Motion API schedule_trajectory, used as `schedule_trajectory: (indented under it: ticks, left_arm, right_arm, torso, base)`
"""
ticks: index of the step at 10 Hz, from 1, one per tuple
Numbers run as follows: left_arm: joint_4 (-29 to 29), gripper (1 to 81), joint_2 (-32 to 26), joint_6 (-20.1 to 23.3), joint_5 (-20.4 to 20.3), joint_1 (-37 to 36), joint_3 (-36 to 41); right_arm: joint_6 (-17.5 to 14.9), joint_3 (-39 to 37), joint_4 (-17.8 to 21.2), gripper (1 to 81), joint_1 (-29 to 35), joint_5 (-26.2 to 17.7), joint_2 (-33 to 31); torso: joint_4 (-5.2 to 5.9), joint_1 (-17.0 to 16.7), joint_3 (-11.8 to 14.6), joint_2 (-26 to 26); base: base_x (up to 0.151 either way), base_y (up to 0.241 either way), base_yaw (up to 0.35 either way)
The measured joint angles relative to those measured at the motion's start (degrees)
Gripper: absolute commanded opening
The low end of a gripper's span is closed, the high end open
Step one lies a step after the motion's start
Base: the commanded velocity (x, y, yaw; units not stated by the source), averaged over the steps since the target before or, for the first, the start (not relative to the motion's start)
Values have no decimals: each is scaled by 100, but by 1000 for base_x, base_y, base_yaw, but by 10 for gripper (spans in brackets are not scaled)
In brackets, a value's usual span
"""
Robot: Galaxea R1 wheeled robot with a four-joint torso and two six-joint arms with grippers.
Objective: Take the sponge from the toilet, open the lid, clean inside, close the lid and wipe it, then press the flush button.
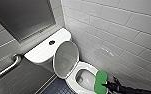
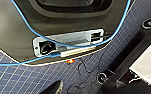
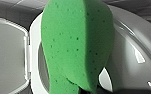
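The white toilet (image 1: pixel 73 80) stands with its lid (image 1: pixel 66 58) raised and leaning back against the tank (image 1: pixel 44 48). The dark flush button (image 1: pixel 51 42) sits in the middle of the tank top. My right gripper (image 1: pixel 105 85) comes in from the lower right, shut on the bright green sponge (image 1: pixel 101 80). It holds the sponge over the near right edge of the seat, at the bowl's opening. In the right wrist view the sponge (image 3: pixel 76 45) hangs in front of the seat ring (image 3: pixel 34 50) and the bowl (image 3: pixel 131 62).
A metal grab bar (image 1: pixel 6 68) runs along the left wall. White tiled wall (image 1: pixel 116 30) stands close on the toilet's right. Dark tiled floor (image 1: pixel 58 87) lies in front. The left wrist view has the robot's own dark base (image 2: pixel 16 30), a blue cable (image 2: pixel 116 32) and blue floor tiles (image 2: pixel 21 80).
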Motion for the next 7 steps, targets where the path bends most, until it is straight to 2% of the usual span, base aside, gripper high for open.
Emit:
schedule_trajectory:
  ticks: [7]
  left_arm:
    - [9,811,0,16,4,0,0]
  right_arm:
    - [2,674,34,10,-573,450,-317]
  torso:
    - [0,0,0,-2]
  base:
    - [0,0,0]
